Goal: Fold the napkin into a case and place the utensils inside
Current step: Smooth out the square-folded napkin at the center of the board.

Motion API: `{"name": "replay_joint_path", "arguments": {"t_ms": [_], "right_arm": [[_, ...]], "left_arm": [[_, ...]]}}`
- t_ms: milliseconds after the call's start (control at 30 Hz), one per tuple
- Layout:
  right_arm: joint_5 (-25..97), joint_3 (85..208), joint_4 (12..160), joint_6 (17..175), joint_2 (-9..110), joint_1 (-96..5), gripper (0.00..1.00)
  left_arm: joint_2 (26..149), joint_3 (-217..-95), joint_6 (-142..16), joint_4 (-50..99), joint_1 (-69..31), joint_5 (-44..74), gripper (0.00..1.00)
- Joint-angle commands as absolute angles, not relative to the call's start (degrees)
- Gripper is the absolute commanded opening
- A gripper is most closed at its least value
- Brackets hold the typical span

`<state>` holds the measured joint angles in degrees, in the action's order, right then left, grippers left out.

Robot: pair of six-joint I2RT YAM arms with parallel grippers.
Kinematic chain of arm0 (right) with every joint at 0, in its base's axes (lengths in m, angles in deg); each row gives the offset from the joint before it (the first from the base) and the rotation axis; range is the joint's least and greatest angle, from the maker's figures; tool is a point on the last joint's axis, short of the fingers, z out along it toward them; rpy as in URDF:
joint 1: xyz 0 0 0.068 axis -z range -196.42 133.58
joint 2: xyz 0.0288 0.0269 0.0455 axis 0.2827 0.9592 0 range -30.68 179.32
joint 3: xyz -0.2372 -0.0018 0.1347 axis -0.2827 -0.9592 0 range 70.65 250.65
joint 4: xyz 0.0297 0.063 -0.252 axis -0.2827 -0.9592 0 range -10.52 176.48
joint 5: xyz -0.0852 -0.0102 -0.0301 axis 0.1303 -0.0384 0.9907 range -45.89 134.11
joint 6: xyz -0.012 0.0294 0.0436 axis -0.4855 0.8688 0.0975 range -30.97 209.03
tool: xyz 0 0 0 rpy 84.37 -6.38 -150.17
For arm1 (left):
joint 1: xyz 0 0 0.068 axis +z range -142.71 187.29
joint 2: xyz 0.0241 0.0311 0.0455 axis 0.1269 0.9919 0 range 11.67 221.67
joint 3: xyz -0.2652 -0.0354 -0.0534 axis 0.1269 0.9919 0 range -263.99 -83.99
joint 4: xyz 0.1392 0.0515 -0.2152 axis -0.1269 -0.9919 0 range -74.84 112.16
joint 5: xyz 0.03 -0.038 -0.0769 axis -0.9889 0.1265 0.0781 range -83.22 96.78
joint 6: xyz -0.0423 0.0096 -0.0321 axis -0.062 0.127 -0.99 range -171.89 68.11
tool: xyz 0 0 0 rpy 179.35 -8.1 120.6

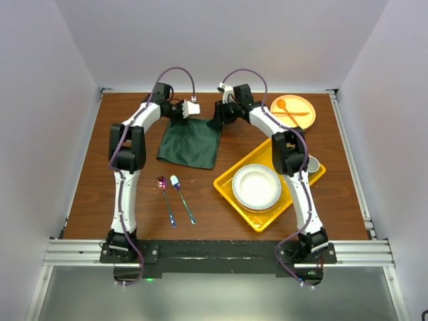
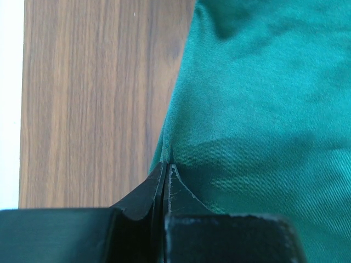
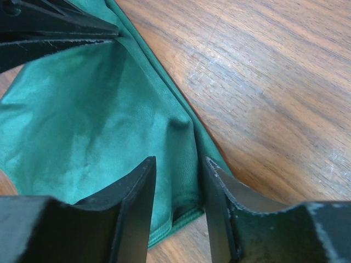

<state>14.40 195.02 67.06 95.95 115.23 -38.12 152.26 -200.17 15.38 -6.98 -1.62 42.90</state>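
The dark green napkin (image 1: 190, 142) lies on the table as a folded sheet, its far edge lifted between the two grippers. My left gripper (image 1: 179, 115) is at its far left corner. In the left wrist view that gripper (image 2: 166, 165) is shut on the napkin's (image 2: 263, 109) edge. My right gripper (image 1: 219, 119) is at the far right corner. There the gripper (image 3: 178, 164) is open, with a raised fold of the napkin (image 3: 82, 126) between its fingers. The metal spoon (image 1: 162, 184) and fork (image 1: 179, 188) lie side by side in front of the napkin, handles toward me.
A yellow tray (image 1: 231, 179) with a white plate (image 1: 256, 186) sits at the right, under the right arm. A small cup (image 1: 313, 162) stands at its far corner. An orange plate (image 1: 301, 122) with orange utensils (image 1: 287, 110) lies at the back right.
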Motion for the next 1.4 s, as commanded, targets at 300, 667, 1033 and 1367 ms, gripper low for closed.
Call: {"name": "replay_joint_path", "arguments": {"t_ms": [300,667,1033,1367], "right_arm": [[15.72,195.98,67.32,96.24,115.92,-38.31,0.49],[9.83,193.88,75.65,105.28,113.30,-38.22,0.72],[10.97,195.80,79.45,109.51,115.04,-37.95,0.74],[14.22,195.10,72.95,107.05,117.68,-37.96,0.73]], "left_arm": [[147.37,-199.57,22.38,-8.69,0.96,47.65,0.00],[146.14,-197.55,25.28,-7.81,1.31,49.67,0.00],[146.49,-197.37,25.90,-7.37,1.23,50.20,0.00],[146.14,-197.37,26.25,-7.10,1.49,49.06,0.00]]}}
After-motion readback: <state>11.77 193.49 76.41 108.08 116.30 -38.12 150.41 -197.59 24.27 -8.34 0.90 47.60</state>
